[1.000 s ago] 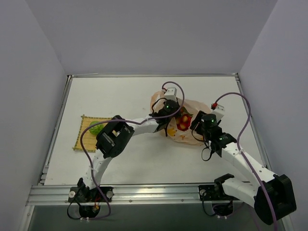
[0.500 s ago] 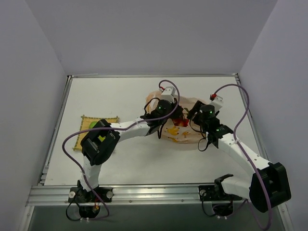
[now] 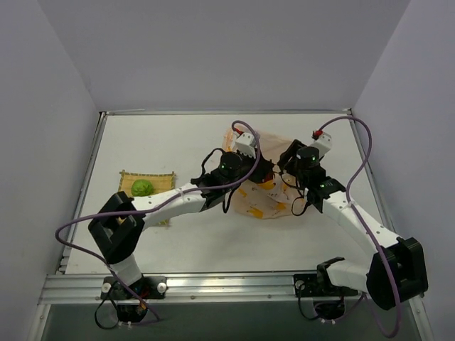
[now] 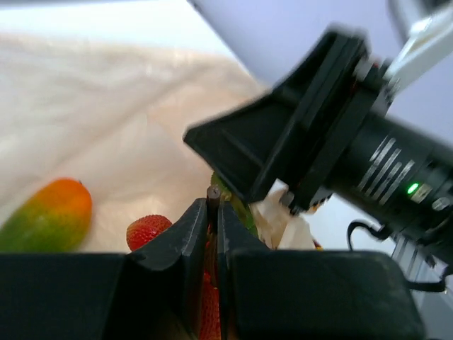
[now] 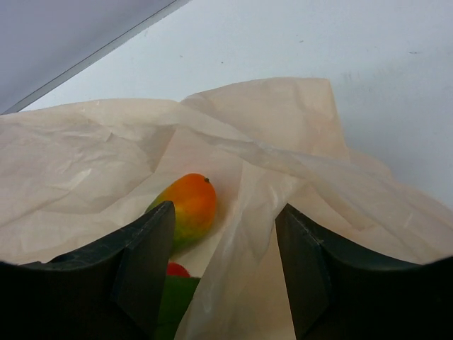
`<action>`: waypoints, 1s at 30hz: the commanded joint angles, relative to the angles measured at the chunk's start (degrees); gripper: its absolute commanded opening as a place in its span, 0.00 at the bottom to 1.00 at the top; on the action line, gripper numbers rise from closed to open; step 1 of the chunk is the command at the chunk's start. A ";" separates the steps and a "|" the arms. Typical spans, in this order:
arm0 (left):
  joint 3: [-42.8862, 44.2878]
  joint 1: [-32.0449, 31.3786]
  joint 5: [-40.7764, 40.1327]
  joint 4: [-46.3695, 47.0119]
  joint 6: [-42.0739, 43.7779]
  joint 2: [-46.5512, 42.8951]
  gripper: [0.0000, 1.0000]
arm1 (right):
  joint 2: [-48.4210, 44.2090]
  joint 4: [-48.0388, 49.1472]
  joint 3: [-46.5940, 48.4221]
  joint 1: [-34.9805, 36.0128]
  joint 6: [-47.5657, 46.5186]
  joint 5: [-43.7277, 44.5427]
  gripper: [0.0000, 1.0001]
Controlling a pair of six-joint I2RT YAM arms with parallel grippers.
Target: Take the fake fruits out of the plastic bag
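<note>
While the left gripper (image 4: 213, 202) is pinched shut at the plastic bag (image 3: 274, 207), the right gripper (image 5: 225, 216) stands open over it. Inside lie the red berry bunch (image 4: 147, 230) and mango-like fruit (image 5: 187, 209); the pear-like fruit (image 3: 142, 187) rests well apart from the bag.

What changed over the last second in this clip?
The left arm's elbow swung back off the woven mat, uncovering the green fruit. The left gripper rose clearly, jaws staying shut. The right gripper moved farther from its base, over the plastic bag, whose folds now hide most of the red berries from above. Fruit and mat unmoved.
</note>
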 commanded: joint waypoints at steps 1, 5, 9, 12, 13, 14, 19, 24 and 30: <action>3.60 0.15 -3.89 4.97 2.65 -6.69 0.02 | -5.00 0.60 -2.75 0.18 0.01 0.14 0.54; 7.46 0.33 -8.03 4.35 4.06 -4.95 0.02 | -10.96 -1.15 -6.98 1.85 -0.70 -1.27 0.67; 12.12 0.42 -8.48 4.61 3.27 -0.64 0.02 | -14.14 -3.61 -10.14 2.65 0.09 -1.01 0.76; 15.98 0.50 -6.82 4.35 2.21 1.47 0.02 | -14.59 -4.14 -11.64 2.73 0.53 0.57 0.73; 17.30 0.50 -6.29 4.00 2.04 1.30 0.03 | -14.50 -4.23 -11.82 2.74 0.71 0.83 0.71; 17.57 0.42 -5.76 3.82 2.47 0.78 0.02 | -14.24 -4.23 -11.99 2.65 0.79 1.36 0.69; 16.09 1.03 -4.53 1.80 3.18 -6.25 0.02 | -13.00 -4.06 -11.38 2.56 0.53 2.85 0.71; 13.45 2.52 -2.85 -0.30 2.65 -14.24 0.02 | -12.65 -3.88 -11.73 2.56 -0.26 4.26 0.72; 10.99 5.51 -2.94 -4.95 2.74 -23.20 0.02 | -12.65 -3.62 -11.91 2.47 -0.79 4.70 0.69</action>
